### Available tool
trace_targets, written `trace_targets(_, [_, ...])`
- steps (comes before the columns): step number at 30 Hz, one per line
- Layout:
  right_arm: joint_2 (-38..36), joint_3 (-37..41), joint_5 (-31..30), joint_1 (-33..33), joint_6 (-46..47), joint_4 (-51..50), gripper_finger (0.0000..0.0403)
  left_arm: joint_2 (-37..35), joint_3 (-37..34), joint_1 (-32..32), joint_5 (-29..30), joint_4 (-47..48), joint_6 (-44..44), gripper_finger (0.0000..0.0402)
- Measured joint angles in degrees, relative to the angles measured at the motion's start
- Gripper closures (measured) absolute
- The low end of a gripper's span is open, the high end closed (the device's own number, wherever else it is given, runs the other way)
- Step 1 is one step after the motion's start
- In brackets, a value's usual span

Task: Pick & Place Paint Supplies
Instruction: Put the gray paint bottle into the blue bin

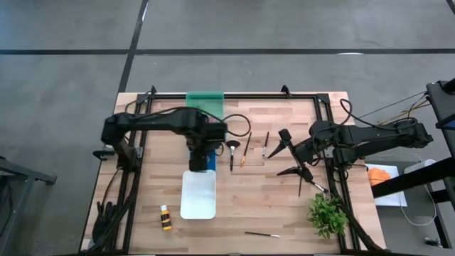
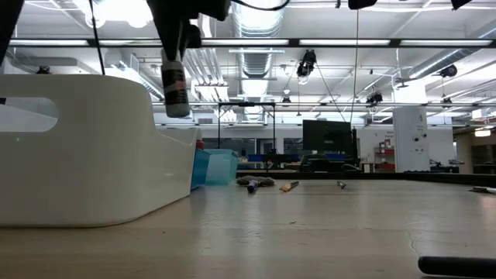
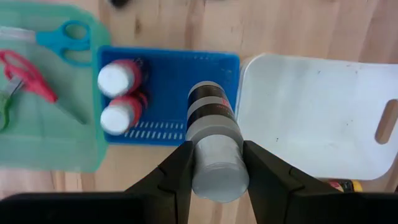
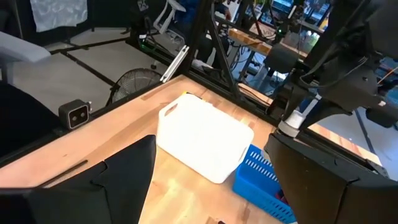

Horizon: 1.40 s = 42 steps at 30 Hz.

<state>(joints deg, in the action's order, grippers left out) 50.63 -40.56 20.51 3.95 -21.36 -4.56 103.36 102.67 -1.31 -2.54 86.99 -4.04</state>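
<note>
My left gripper [image 3: 214,163] clamps a paint bottle [image 3: 213,146] above the blue tray [image 3: 174,81], two bottles [image 3: 118,96] inside at nine o'clock; white tray [image 3: 311,118] beside. Right gripper [image 1: 293,158] gapes, empty.

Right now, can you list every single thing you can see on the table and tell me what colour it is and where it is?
Held paint bottle: 1, black-banded, over blue tray.
Bottles in tray: 2, white caps, red bands.
Yellow-banded bottle: 1, beside white tray.
Scissors: blue, red and green handles, in green tray.
Brushes: 5 loose on the wood; 4 mid-table, 1 near front edge.
Blue tray: 1.
White tray: 1.
Green tray: 1.
Plant: 1, green, right front.
Left fingers: gripping bottle.
Right fingers: open, mid-right.
</note>
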Motion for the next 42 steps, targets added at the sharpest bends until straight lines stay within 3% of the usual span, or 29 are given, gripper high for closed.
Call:
trace_targets(5, [0.02, 0.41, -0.11, 0.00, 0.00, 0.00, 0.0096, 4.97, 5.24, -1.06, -0.25, 3.14, 2.63, 0.0280])
trace_targets(9, [0.02, 0.59, -0.11, 0.02, 0.00, 0.00, 0.0096, 7.23, 5.31, -1.95, -0.71, 2.98, 4.09, 0.0280])
trace_targets(42, [0.04, 0.86, -0.04, 0.02, -0.66, 0.15, 0.0096, 7.09, -8.98, -3.89, -0.53, -10.11, 7.09, 0.0280])
